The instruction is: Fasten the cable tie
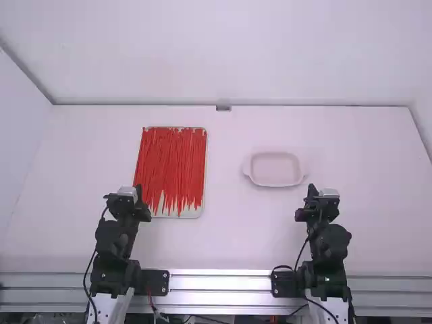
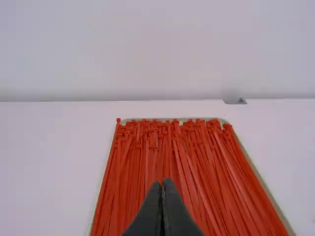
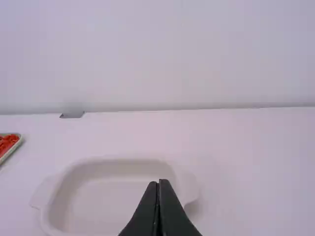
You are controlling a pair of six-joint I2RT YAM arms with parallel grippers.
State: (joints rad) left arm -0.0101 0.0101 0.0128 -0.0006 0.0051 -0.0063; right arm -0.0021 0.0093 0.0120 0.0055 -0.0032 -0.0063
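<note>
Several red cable ties [image 1: 171, 169] lie side by side on a flat tray [image 1: 196, 214] left of the table's middle; up close, the cable ties [image 2: 197, 167] fan out from their heads at the far end. My left gripper [image 1: 140, 197] hangs shut and empty just over the tray's near left corner, its fingertips [image 2: 162, 186] pressed together above the ties. A white two-handled dish [image 1: 273, 169] stands right of the middle, its inside bare. My right gripper [image 1: 312, 194] is shut and empty just short of that dish [image 3: 110, 191], with its fingers [image 3: 158, 189] closed.
A small grey fitting [image 1: 223, 107] sits at the table's far edge by the back wall. White walls close in the table at the back and on the left. Bare tabletop lies between tray and dish and along the front rail [image 1: 216, 280].
</note>
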